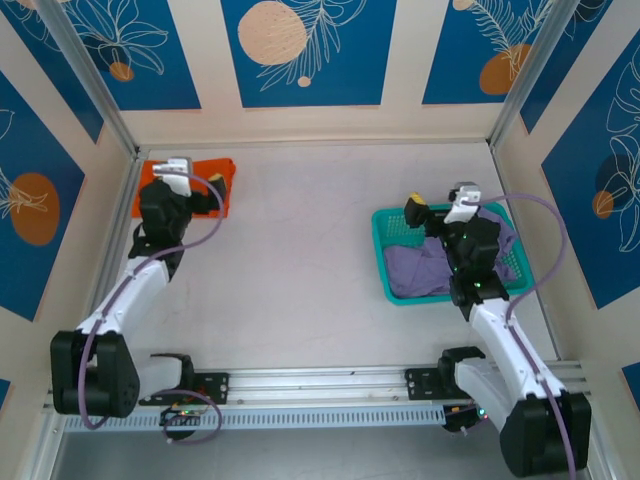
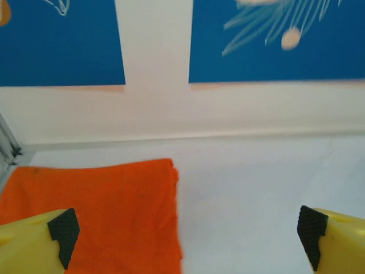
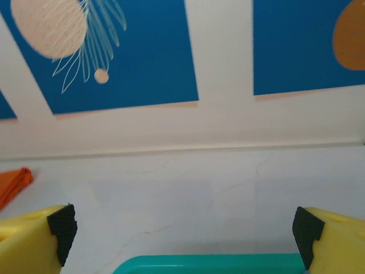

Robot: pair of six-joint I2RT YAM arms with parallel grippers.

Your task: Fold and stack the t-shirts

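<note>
Enclosure walls (image 1: 305, 50) are cream with blue panels carrying peach discs and white line-drawn leaves; the table (image 1: 300, 260) is pale and matte, with an aluminium rail (image 1: 320, 380) along the near edge where both arms are bolted. I can read no writing, brand or label at this resolution. The orange t-shirt (image 1: 205, 167) lies flat as a folded rectangle in the far left corner of the table. The left gripper (image 2: 187, 234) hangs over its right edge with jaws wide apart, nothing between them; in the left wrist view one black pad (image 2: 63, 231) sits over the orange cloth and the other over bare table. Neither pad touches. The teal basket (image 1: 385, 270) stands at the right, holding the crumpled purple t-shirt (image 1: 415, 270). The right gripper (image 3: 185, 228) is above the basket's far rim, jaws spread wide and empty, facing the back wall.
</note>
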